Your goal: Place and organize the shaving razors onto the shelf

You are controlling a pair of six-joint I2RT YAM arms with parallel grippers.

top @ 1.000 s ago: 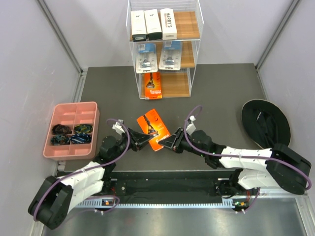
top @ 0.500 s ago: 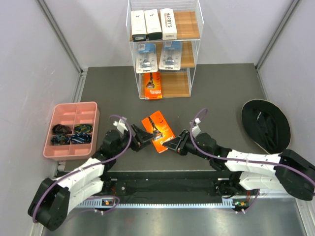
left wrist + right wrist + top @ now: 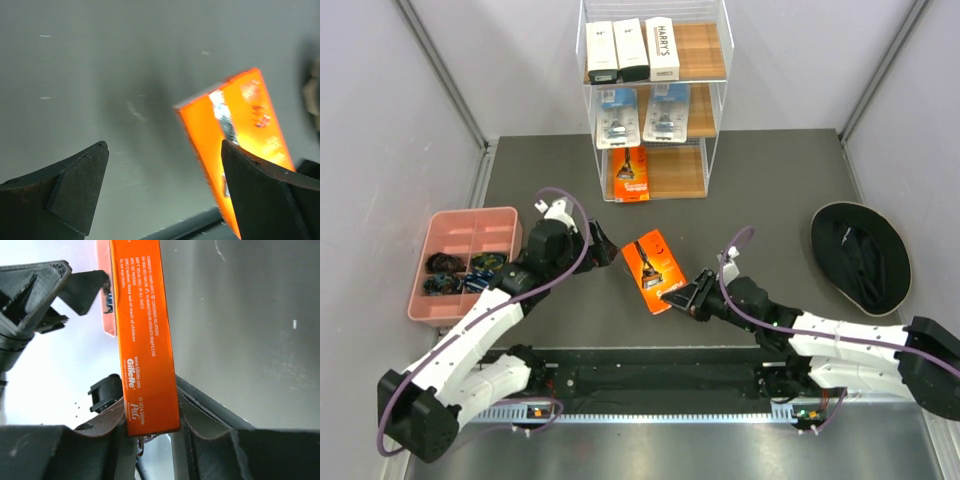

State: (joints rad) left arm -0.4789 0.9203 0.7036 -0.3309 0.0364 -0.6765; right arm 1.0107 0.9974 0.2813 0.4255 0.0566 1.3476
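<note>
Risk 1: the right gripper [image 3: 682, 293] pinched the orange card [image 3: 657, 270] by 1 short end only, with the rest sticking out unsupported. It looked likely to pivot or slip between the pads on a fast swing. The right wrist view showed just the card's bottom end between the fingers [image 3: 205, 430], so the grip looked thin.

Risk 2: the shelf [image 3: 717, 110] already had a second orange card [image 3: 631, 175] standing at the left of its bottom tier. An incoming card that arrived tilted could knock it over or catch the wire frame.

Risk 3: the left gripper [image 3: 601, 246] sat near the held card's far side, so a sideways move could clip it.

Right jaws were clamped on the orange card's lower end. The card looked lifted off the table [image 3: 770, 190], roughly mid-table between the 2 arms and well apart from the shelf.

Left jaws were wide apart with nothing between them but bare table in the left wrist view. The card sat off by the right finger [image 3: 270, 195], and contact did not look likely from the top view.

The other packs were shelved: 3 white boxes [image 3: 631, 48] on the top tier and 2 blister packs [image 3: 667, 112] on the middle tier.
</note>
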